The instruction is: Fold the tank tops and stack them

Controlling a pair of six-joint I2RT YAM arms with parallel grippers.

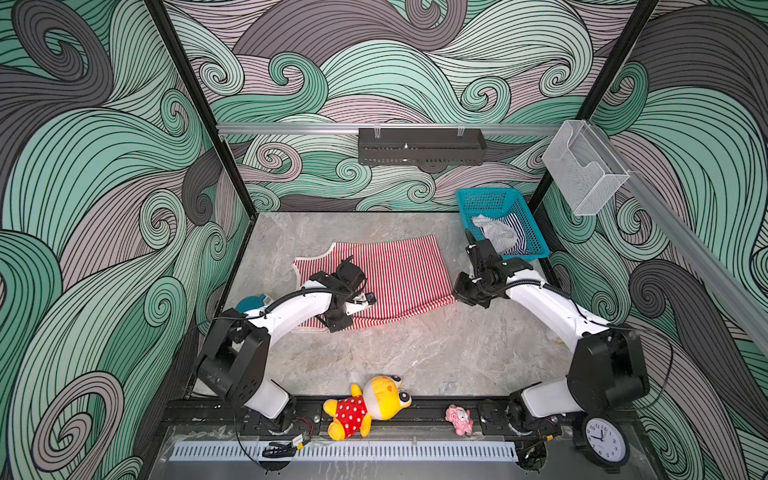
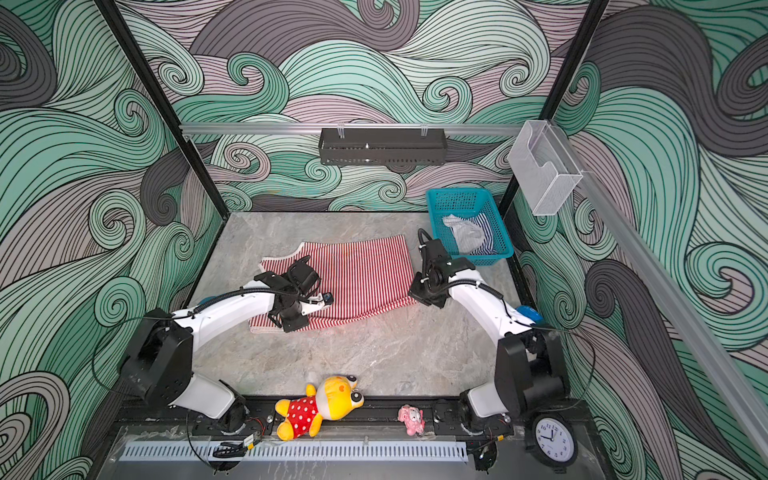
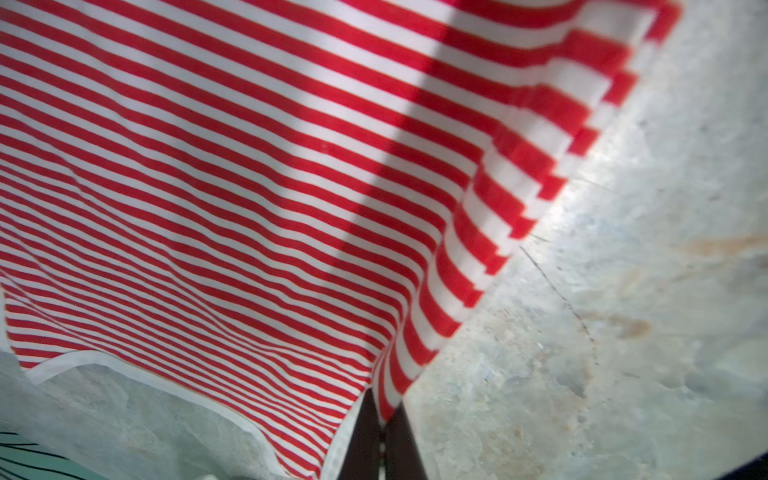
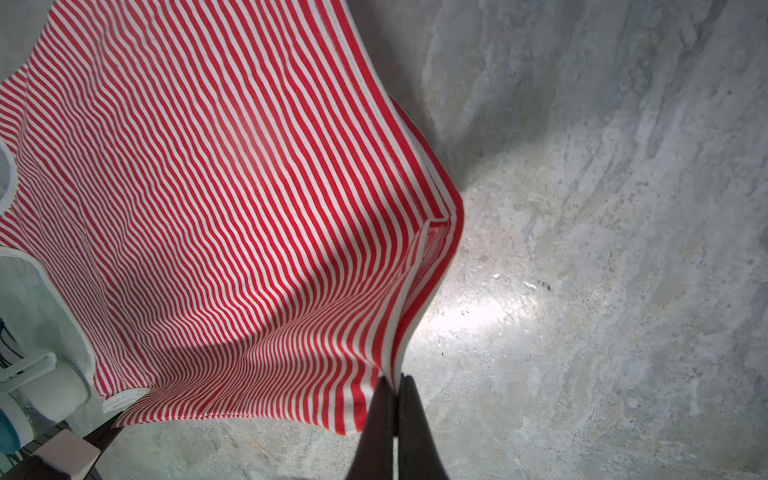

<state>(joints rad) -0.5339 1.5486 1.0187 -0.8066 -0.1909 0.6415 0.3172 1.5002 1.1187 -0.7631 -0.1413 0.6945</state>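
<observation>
Marble tabletop: red-and-white tank top spread mid-table, navy-and-white tank top in the far-right teal basket. Both the left gripper and right gripper pinch the red one's edge.

The left gripper has its two dark fingers pressed together, pinching a fold at the edge of the red-and-white tank top. From the pinch the cloth is drawn taut and spreads out above the grey marbled table. A curved white trim borders one cut-out edge. A broad shadow band crosses the stripes. The far edge is blurred.
</observation>
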